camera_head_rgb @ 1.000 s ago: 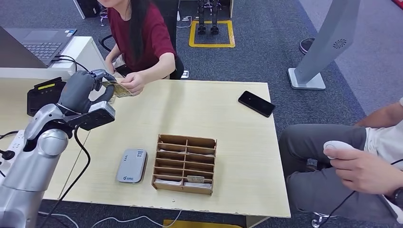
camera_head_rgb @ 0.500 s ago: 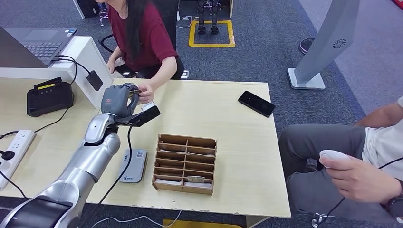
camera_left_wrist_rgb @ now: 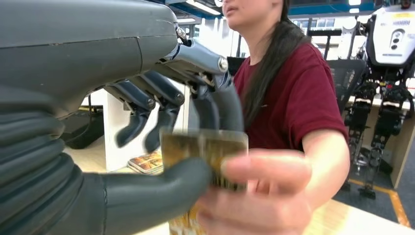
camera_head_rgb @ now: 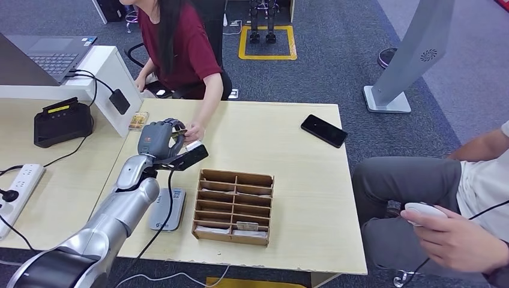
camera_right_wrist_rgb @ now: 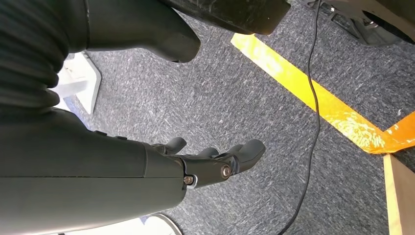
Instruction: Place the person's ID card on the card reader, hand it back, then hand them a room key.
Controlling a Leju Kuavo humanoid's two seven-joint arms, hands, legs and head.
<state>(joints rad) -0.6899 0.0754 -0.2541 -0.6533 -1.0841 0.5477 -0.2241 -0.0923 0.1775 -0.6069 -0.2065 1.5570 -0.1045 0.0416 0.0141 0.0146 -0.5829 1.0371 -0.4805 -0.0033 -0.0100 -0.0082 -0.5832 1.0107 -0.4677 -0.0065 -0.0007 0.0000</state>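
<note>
left hand (camera_left_wrist_rgb: 161, 147) lets go of id card (camera_left_wrist_rgb: 203, 147), lower edge hidden by person's fingers (camera_left_wrist_rgb: 264, 171)

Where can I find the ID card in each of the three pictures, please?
Head view: the ID card is at the tips of the left hand, by the person's hand, above the table.
Left wrist view: the card stands mid-frame, held by the person's fingers.
Right wrist view: it is not there; that camera looks at carpet.
Shared landmark: the person's red shirt.
</note>
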